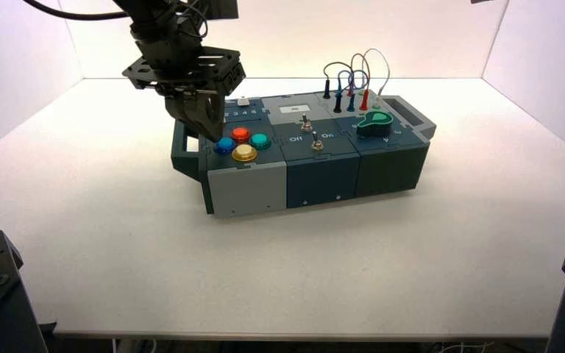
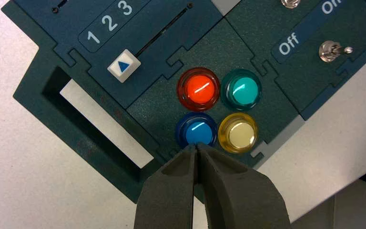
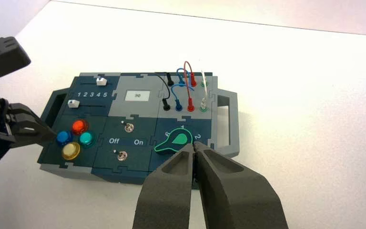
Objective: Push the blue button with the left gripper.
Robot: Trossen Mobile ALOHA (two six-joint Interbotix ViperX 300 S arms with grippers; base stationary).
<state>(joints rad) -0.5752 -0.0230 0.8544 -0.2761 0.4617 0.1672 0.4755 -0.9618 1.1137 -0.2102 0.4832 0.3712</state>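
Observation:
The blue button [image 2: 198,131] is the near-left one of four round buttons on the left end of the dark box [image 1: 316,158]. It also shows in the high view [image 1: 224,145] and the right wrist view [image 3: 64,137]. My left gripper [image 2: 196,147] is shut, its fingertips together at the blue button's edge; in the high view [image 1: 212,136] it hangs over the box's left end. In the right wrist view the left gripper [image 3: 52,136] points at the blue button. My right gripper [image 3: 194,146] is shut and empty, held off the box, out of the high view.
Beside the blue button are a red button [image 2: 198,88], a teal button [image 2: 241,89] and a yellow button [image 2: 238,133]. A white slider knob [image 2: 123,66] sits near "1". Toggle switches [image 2: 331,50], a green knob [image 3: 174,138] and plugged wires [image 1: 353,84] lie farther right.

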